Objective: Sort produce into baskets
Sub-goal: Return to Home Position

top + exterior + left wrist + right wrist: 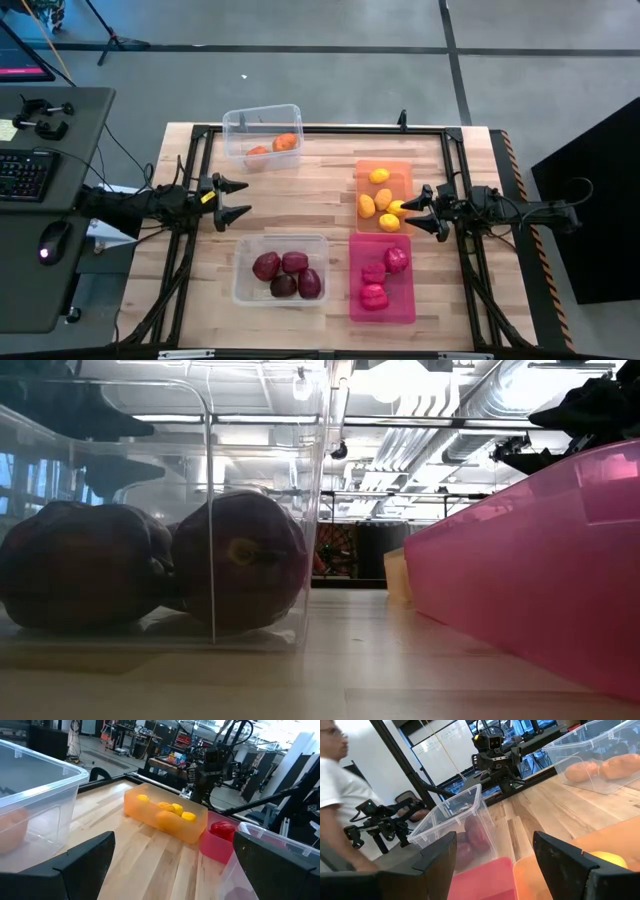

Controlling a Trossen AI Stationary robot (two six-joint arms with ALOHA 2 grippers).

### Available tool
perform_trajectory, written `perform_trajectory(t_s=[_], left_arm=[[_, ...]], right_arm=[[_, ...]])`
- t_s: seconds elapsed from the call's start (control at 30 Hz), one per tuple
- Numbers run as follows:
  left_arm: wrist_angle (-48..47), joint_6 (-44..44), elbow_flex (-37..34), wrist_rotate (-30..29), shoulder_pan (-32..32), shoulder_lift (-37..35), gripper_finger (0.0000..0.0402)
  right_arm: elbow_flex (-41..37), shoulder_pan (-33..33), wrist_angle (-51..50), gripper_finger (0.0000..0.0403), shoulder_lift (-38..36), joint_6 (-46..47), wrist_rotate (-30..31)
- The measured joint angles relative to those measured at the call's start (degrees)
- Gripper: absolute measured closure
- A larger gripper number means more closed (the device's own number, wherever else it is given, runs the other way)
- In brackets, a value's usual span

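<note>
Produce (285,272) lies in the baskets (244,292) between the spread left claw (246,198) and spread right claw (408,211)

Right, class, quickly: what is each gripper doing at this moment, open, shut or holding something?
Left gripper: open, holding nothing.
Right gripper: open, holding nothing.

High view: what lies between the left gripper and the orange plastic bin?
Only bare wooden tabletop lies between the left gripper and the translucent orange plastic bin, as the high view shows.
</note>
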Motion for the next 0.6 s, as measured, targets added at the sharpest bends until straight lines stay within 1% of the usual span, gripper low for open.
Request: perform_trajectory(t_s=[0.6], left_arm=[[-0.14, -0.04, 0.0, -0.07, 0.0, 0.51, 0.0011]], right_arm=[[0.0, 0.0, 0.0, 0.0151, 0.0, 0.0, 0.0]])
